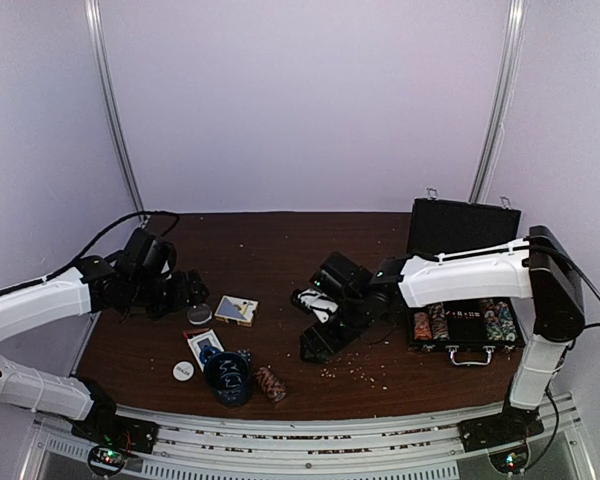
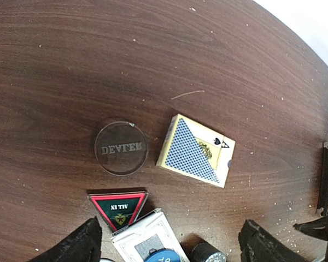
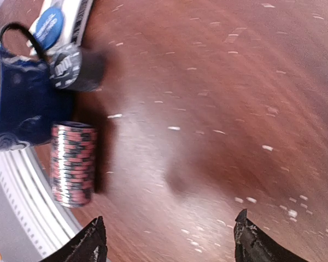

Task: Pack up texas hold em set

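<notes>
Left pincer (image 2: 168,245) wide, holding nothing, above the surface (image 2: 71,65). Just ahead of it: clear dealer button (image 2: 121,148) and blue-backed card deck (image 2: 196,150), side by side, not touching. ALL IN triangle (image 2: 119,207) and second deck (image 2: 145,240) sit nearer the fingers. Right pincer (image 3: 169,243) also wide, empty, facing bare wood. Pink-black chip roll (image 3: 72,164) lies on its side next to the dark cup (image 3: 16,103). Case (image 1: 465,228) at right edge, lid up, racked chips (image 1: 430,324) inside.
</notes>
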Tool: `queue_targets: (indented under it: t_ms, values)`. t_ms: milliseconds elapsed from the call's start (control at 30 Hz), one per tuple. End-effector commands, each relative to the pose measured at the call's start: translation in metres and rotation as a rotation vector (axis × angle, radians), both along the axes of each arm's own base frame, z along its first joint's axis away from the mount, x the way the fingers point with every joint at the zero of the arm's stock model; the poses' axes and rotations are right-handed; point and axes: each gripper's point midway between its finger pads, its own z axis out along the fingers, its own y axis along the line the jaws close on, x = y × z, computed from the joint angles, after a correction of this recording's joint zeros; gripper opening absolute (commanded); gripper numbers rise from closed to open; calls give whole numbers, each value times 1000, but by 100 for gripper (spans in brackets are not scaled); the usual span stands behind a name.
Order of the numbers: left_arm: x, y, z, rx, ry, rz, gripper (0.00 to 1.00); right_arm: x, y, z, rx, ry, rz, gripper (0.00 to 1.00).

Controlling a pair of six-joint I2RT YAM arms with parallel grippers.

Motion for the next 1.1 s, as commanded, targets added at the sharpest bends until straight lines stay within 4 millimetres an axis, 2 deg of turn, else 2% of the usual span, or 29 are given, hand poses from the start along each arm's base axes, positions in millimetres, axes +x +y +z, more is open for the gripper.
queue_targets:
  t_ms: [0,200,367,533,800,1067]
  values:
    - [6,-6,19,-10,-39,-37,90,-28,36,6,88,105,136,79]
    - [2,-4,15,2,-20,-44,90,-50,68,-7,71,146,167,79]
    - [1,-4,13,-9,-10,-34,90,-51,86,-20,26,136,135,74]
    - [2,-4,14,-13,-13,-28,90,-48,85,-33,-39,90,76,68]
    - [-1,-4,11,-20,-2,-26,90,-34,77,-46,-105,30,-1,50]
    - [-5,1,11,-24,-9,-12,90,-35,92,-55,-123,3,46,49]
